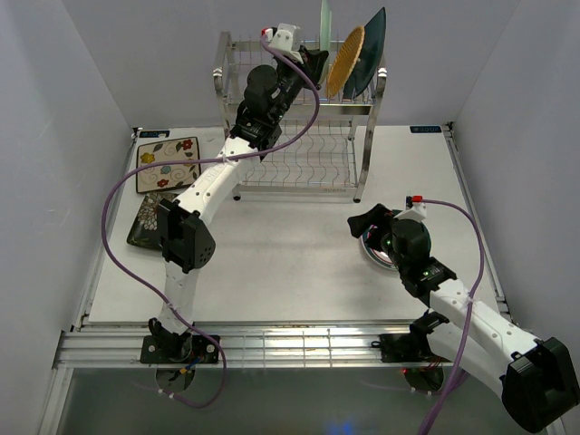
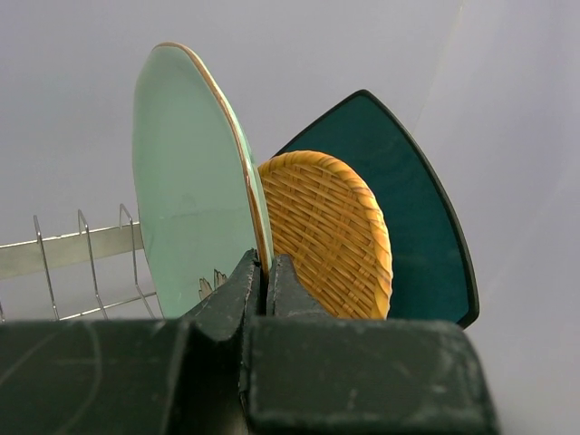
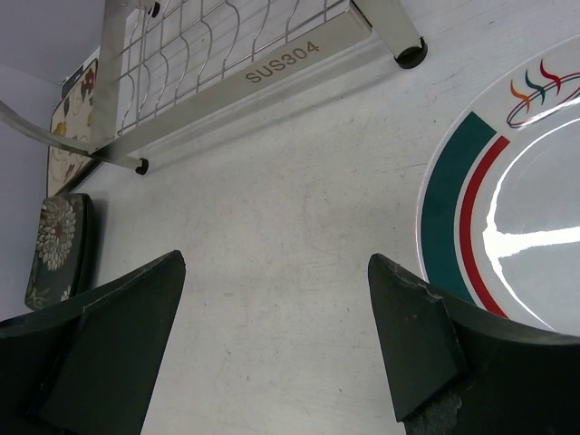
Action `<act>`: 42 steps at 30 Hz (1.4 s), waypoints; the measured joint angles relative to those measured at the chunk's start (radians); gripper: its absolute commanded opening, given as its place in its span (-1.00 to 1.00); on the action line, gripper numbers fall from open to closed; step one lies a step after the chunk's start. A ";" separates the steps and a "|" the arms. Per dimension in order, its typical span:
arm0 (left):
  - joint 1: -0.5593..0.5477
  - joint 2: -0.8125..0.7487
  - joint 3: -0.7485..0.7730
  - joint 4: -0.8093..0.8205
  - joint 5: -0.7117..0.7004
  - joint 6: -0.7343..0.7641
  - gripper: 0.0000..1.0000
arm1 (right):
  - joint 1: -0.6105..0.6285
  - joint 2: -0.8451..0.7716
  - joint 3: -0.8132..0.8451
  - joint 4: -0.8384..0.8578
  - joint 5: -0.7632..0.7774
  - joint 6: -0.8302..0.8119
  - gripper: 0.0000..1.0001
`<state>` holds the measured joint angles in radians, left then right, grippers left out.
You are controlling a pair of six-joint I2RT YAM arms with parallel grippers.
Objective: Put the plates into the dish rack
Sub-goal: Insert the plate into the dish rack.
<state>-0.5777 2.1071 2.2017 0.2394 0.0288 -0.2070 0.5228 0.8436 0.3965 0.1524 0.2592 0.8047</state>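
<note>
A white table (image 1: 290, 272) fills the floor of a pale, bare-walled booth. At its far edge stands the dish rack (image 1: 366, 145), which has two tiers of shiny wire.

Three plates stand on edge in the top tier: the pale green plate (image 1: 324, 25), then the woven orange plate (image 1: 345, 60), then the teal plate (image 1: 370, 45) leaning at the right end. The left arm reaches up across the front of the rack and hides part of the upper shelf. The left gripper (image 1: 315, 62) is at the green plate's lower rim with its jaws pressed together. The wrist view is too close to tell whether the rim is pinched between them or only sits just beyond them.

On the table at the left lies the cream floral plate (image 1: 168, 163). Nearer is the dark floral plate (image 1: 145, 222), partly under the left arm.

At the right the white striped plate (image 1: 376, 258) lies flat. The right gripper (image 1: 370, 227) hangs above its rim, jaws spread wide and holding nothing.
</note>
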 measured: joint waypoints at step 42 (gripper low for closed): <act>-0.001 -0.139 -0.164 0.046 0.091 0.052 0.44 | 0.000 0.003 0.000 0.003 -0.012 0.000 0.75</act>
<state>-0.5785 1.9682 2.0373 0.2852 0.1196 -0.1551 0.5228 0.8463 0.3965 0.1558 0.2474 0.8051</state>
